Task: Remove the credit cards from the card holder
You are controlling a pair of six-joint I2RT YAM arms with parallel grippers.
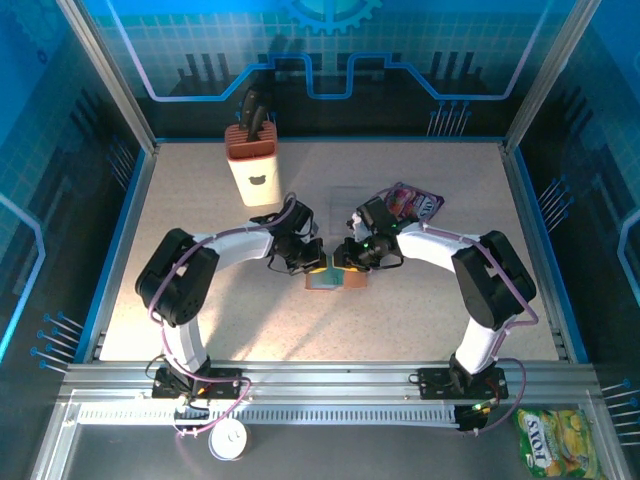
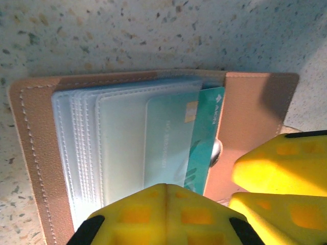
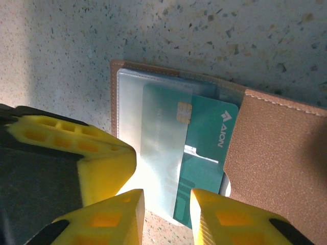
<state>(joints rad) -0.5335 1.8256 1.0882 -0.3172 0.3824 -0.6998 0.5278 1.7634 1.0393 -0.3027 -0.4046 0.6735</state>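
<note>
**Drawing a card from an open holder, seen from both wrists.** The card holder [image 2: 36, 153] lies open and flat on the speckled desk [image 2: 153, 30], midway between the two arms. Its stack of clear plastic sleeves [image 2: 117, 148] faces up and its round snap [image 2: 217, 150] sits at the edge of the bare flap.

One teal credit card [image 3: 207, 148] stands partly out of its sleeve. The logo end is bare and the chip end lies under the plastic. Whether the other sleeves hold cards cannot be told.

The left end effector [image 2: 164, 196] has its fingers pressed together. Their tips sit at the near edge of the sleeve stack, apparently pinning the holder down.

The right end effector [image 3: 167, 206] is partly spread, with its two fingers just over the near edge of the teal card. Contact with the card cannot be made out.

The step in hand is judged to be the extraction of this card, with most of the task left to do. To do it well:

- The left tips should bear on the sleeves and leather only, never on the card, or they will brake it.
- The right fingers should close on the bare logo end, clear of the sleeve lip.
- The pull should run along the sleeve's open direction, low and parallel to the desk.

A skewed pull is likely to lift the whole holder or buckle the plastic.
</note>
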